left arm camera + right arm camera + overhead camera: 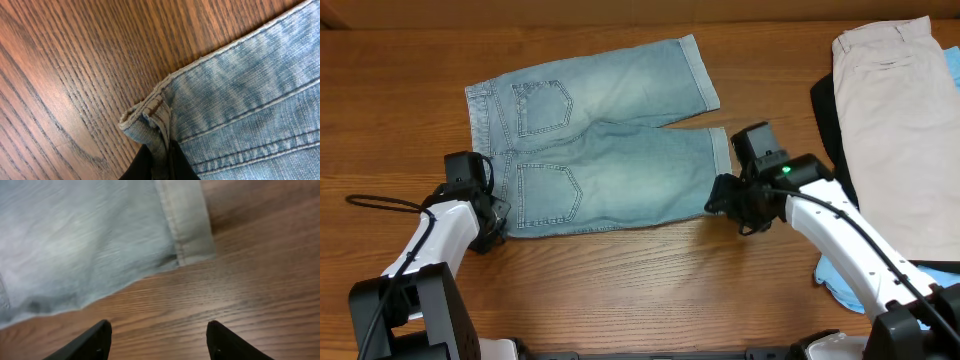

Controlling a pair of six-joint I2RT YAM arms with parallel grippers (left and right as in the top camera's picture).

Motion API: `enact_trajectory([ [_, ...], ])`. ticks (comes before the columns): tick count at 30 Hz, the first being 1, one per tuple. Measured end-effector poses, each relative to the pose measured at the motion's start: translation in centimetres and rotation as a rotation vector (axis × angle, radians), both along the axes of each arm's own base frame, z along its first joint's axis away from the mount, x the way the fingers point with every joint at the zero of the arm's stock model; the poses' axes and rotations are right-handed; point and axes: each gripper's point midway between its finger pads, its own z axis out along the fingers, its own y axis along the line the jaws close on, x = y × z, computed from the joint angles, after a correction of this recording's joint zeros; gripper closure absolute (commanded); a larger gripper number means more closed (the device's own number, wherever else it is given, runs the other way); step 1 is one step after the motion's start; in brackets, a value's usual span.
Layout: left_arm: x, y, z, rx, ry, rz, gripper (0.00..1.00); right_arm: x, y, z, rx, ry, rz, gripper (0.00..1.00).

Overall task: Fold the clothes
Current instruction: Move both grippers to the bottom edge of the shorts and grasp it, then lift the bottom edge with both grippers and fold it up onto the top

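Note:
Faded light-blue denim shorts [600, 140] lie flat on the wooden table, back pockets up, waistband at the left, cuffed legs at the right. My left gripper [496, 228] is at the near waistband corner; in the left wrist view its fingers [159, 162] are shut on that denim corner [150, 115]. My right gripper [723, 200] is open just in front of the near leg's cuff [187, 225], with bare wood between its fingers [159, 330]. Beige shorts [900, 120] lie at the far right over a black garment [825, 110].
A sky-blue garment [840, 280] lies at the right front, partly under my right arm. A black cable [380, 203] trails off at the left. Bare wood table [640, 290] runs along the front.

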Motion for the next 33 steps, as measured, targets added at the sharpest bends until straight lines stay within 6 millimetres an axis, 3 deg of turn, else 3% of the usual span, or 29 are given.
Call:
enact_trajectory([
  [5,0.0,0.0,0.0,-0.001,0.002,-0.008,0.96,-0.1,0.1,-2.8,0.015,-0.026,-0.051,0.43],
  [13,0.0,0.0,0.0,-0.001,0.003,-0.011,0.96,2.1,0.1,-5.6,0.0,-0.095,-0.091,0.48],
  [17,0.0,0.0,0.0,-0.001,0.003,-0.011,0.96,1.7,-0.4,-7.6,-0.037,-0.05,-0.098,0.59],
  [21,0.0,0.0,0.0,-0.001,0.002,-0.01,0.96,2.7,-0.7,-7.6,-0.041,-0.079,-0.115,0.69],
  [23,0.0,0.0,0.0,0.0,0.002,-0.011,0.96,3.5,-0.9,-7.7,-0.039,-0.106,-0.128,0.96],
  [28,0.0,-0.1,0.1,-0.004,0.011,-0.019,0.96,3.5,-1.3,-8.0,-0.048,-0.091,-0.139,0.96],
  [33,-1.9,-1.1,1.6,-0.061,0.151,-0.084,0.96,1.8,-3.0,-7.6,-0.09,-0.004,-0.148,0.96],
])
